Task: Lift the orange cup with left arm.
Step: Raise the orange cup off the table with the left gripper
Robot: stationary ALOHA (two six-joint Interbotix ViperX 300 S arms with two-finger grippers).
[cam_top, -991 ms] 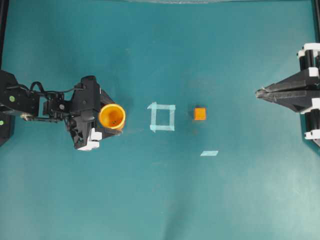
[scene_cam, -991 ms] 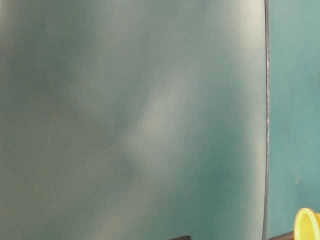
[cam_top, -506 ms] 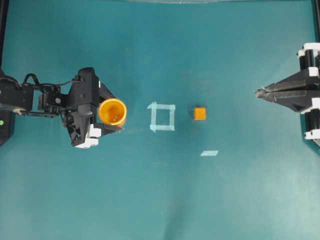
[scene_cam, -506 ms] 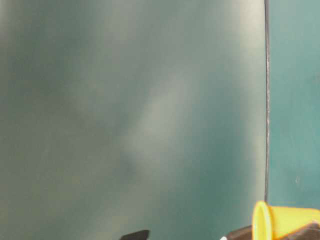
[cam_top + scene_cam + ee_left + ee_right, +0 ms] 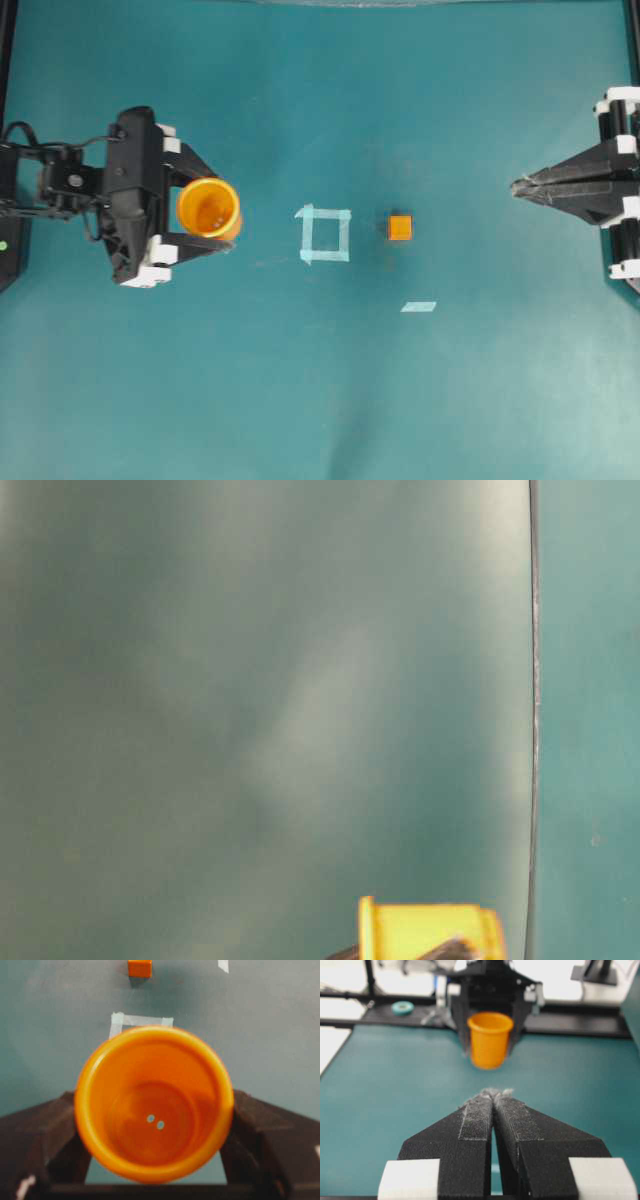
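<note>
The orange cup is upright between the two fingers of my left gripper, which is shut on it and holds it off the teal table at the left. It also shows in the left wrist view, where it fills the frame with black fingers on both sides, in the table-level view, and in the right wrist view. My right gripper is shut and empty at the far right, its pads touching.
A small orange cube sits right of a pale tape square at the table's middle. A tape strip lies below the cube. A roll of tape sits on the ledge behind the table.
My left gripper has carried the cup straight up. The right arm has not moved.
</note>
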